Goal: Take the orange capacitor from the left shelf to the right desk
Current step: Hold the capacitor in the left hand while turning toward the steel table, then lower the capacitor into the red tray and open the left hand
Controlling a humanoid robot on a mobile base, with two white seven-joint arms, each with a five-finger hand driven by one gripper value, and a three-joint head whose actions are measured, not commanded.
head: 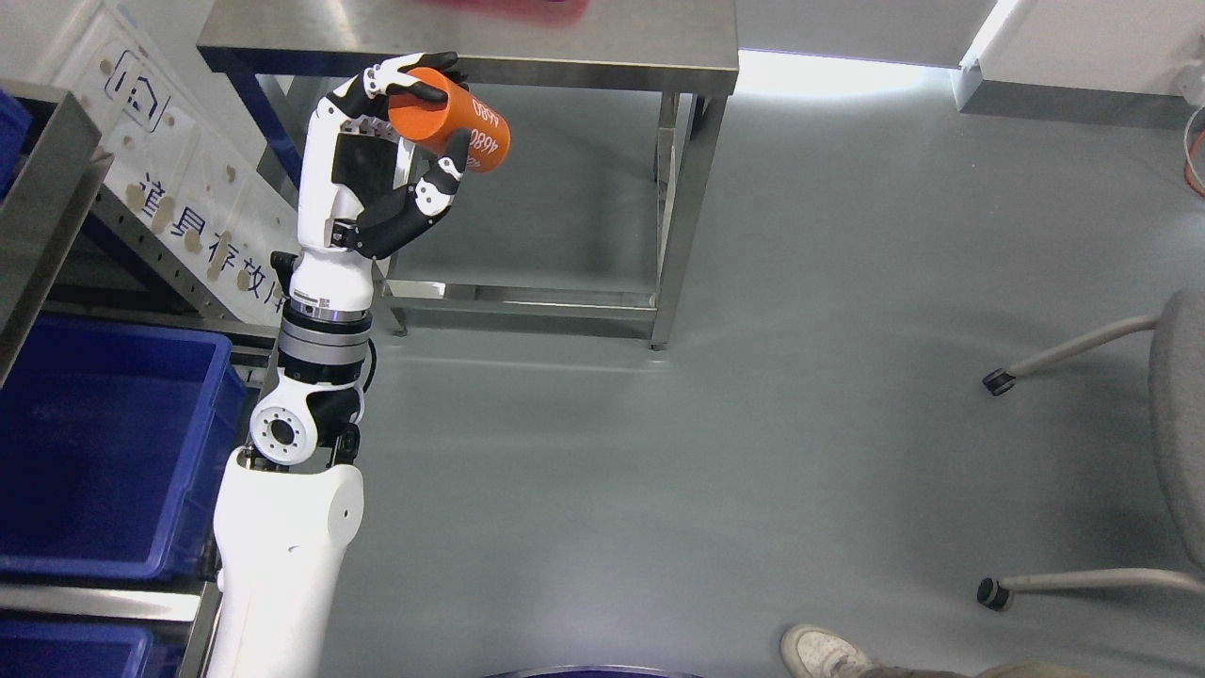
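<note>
The steel desk (602, 42) stands across the top of the head view, its bare top the likely drop-off place, with something red blurred at its far edge. To the left, the shelf (56, 179) holds blue bins (104, 443) at a slope, presumably so parts can be reached from the front. The left arm (292, 527) rises from the lower left, clear of the shelf and stretched toward the desk, which suggests the carrying step is under way and the placing is not yet done. The left hand (395, 151) sits just in front of the desk's near edge, raised above the height of its top, so it would probably need to move over it before setting anything down. Its fingers (414, 89) are curled closely around the orange capacitor (452, 122), with the thumb pressing from below and the can tilted, its white-printed end pointing right. The right arm is out of sight. A person's shoe (824, 652) shows at the bottom edge.
</note>
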